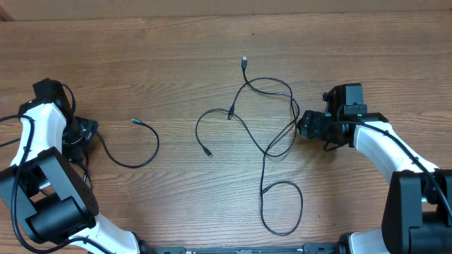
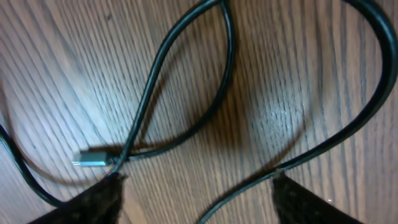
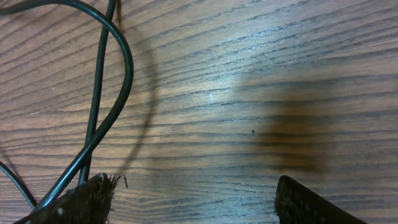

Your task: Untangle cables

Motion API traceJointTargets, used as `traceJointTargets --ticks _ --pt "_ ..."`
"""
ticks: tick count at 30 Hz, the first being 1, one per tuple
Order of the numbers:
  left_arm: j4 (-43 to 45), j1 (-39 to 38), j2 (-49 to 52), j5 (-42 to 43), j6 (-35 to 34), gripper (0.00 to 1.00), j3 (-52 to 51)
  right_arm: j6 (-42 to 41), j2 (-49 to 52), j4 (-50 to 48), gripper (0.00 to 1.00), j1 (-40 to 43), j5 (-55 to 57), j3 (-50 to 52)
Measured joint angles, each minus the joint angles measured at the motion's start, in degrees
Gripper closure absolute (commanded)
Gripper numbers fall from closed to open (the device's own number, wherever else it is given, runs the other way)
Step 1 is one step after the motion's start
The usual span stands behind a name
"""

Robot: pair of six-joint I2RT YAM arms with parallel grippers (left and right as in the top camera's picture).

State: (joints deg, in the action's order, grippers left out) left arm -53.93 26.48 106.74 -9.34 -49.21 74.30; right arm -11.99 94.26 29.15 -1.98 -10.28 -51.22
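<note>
A tangle of thin black cables (image 1: 268, 113) lies at the table's middle, with plug ends at the top (image 1: 244, 62), the centre (image 1: 230, 114) and lower left (image 1: 208, 152), and a long loop (image 1: 282, 208) toward the front. A separate cable (image 1: 141, 159) curves from my left gripper (image 1: 83, 132) to a plug (image 1: 134, 121). In the left wrist view the gripper (image 2: 196, 190) is open low over the wood. A cable (image 2: 249, 185) runs between its fingers, and a silvery plug (image 2: 89, 160) lies by the left fingertip. My right gripper (image 1: 304, 125) is open at the tangle's right edge. In the right wrist view (image 3: 196, 193) two strands (image 3: 99, 106) pass its left finger and nothing lies between the fingers.
The wooden table (image 1: 353, 56) stretches beyond the cables on all sides. Thicker black arm cables (image 1: 67, 95) hang by the left arm. The arm bases stand at the front corners (image 1: 49, 204) (image 1: 417, 204).
</note>
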Motion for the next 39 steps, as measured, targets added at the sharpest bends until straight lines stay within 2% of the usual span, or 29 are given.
traceJointTargets --ticks 4,5,7,9,16,22,30,39 --pt "1.22 0.0 0.0 -0.42 1.62 0.17 0.0 -0.02 0.0 0.04 0.18 0.0 0.0 0.0" --pt "1.22 0.0 0.0 -0.46 1.88 0.15 -0.02 -0.02 0.0 0.02 0.18 0.0 0.02 0.0" --pt "1.25 0.0 0.0 -0.59 3.8 0.0 0.0 -0.04 0.0 0.02 0.18 0.0 0.02 0.0" --pt "1.66 0.0 0.02 -0.79 5.99 0.01 -0.02 -0.04 0.0 0.09 0.18 0.0 0.02 0.0" --pt "4.98 0.0 0.02 1.03 21.11 0.0 -0.94 -0.02 0.0 0.02 0.18 0.0 0.0 0.0" --pt "5.49 0.0 0.02 1.81 28.2 0.0 -4.07 0.0 0.0 0.09 0.18 0.0 0.02 0.0" --pt "6.51 0.24 0.11 1.29 29.88 0.0 -8.28 -0.04 0.0 0.02 0.18 0.0 0.02 0.0" --pt "8.04 0.24 -0.13 1.18 28.33 0.0 -9.75 0.0 0.0 0.07 0.18 0.0 0.02 0.0"
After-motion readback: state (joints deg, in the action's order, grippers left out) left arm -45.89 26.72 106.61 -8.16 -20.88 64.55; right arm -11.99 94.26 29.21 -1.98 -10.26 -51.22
